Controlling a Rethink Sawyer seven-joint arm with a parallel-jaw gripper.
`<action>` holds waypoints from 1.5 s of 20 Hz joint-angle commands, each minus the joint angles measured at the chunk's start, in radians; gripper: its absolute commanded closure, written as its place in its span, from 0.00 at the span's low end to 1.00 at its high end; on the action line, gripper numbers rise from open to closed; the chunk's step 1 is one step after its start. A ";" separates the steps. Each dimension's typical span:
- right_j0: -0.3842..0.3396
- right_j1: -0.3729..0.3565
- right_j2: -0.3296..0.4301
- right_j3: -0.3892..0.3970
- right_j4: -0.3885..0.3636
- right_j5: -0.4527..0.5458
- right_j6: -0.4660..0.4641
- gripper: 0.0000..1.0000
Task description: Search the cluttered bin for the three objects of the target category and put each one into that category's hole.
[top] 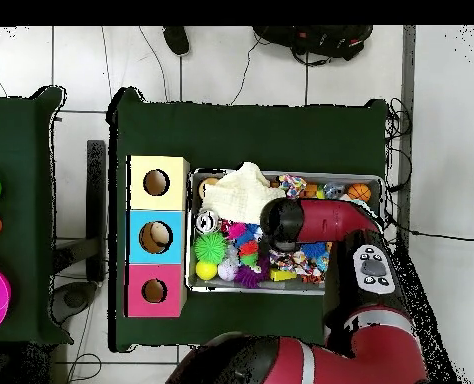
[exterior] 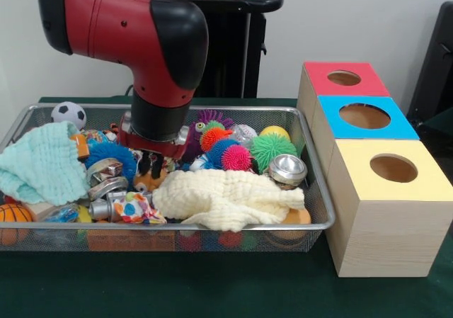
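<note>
A wire mesh bin (exterior: pixel 315 190) holds a pile of toys, balls, metal tins and cloths. My gripper (exterior: pixel 150 166) reaches down into the bin's middle left, closed on a small orange toy (exterior: pixel 148 181) and beside a blue fuzzy toy (exterior: pixel 110 152). In the overhead view the arm (top: pixel 306 222) covers the gripper and the middle of the bin (top: pixel 286 175). To the right of the bin stand three wooden boxes, each with a round hole: red top (exterior: pixel 345 78), blue top (exterior: pixel 364 115) and yellow top (exterior: pixel 393 168).
A cream cloth (exterior: pixel 226 197) lies over the bin's front, a mint cloth (exterior: pixel 39 166) over its left. A green spiky ball (exterior: pixel 272 150), a pink spiky ball (exterior: pixel 236 157), a metal tin (exterior: pixel 287 169), a soccer ball (exterior: pixel 69 112) and a basketball (exterior: pixel 13 214) sit around them.
</note>
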 commanded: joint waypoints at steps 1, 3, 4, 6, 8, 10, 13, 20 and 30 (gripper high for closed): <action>0.017 0.051 0.132 -0.151 0.068 0.334 -0.101 1.00; 0.012 0.058 0.142 -0.177 0.072 0.369 -0.105 1.00; 0.011 0.059 0.145 -0.188 0.073 0.386 -0.106 1.00; 0.006 0.057 0.153 -0.206 0.072 0.418 -0.113 1.00; 0.000 0.049 0.160 -0.215 0.072 0.442 -0.118 1.00; -0.007 0.039 0.165 -0.212 0.071 0.452 -0.122 1.00; -0.018 0.023 0.173 -0.193 0.067 0.445 -0.122 1.00; -0.009 -0.026 0.169 -0.235 0.079 0.541 -0.111 1.00; 0.024 -0.051 0.166 -0.344 0.096 0.762 -0.063 1.00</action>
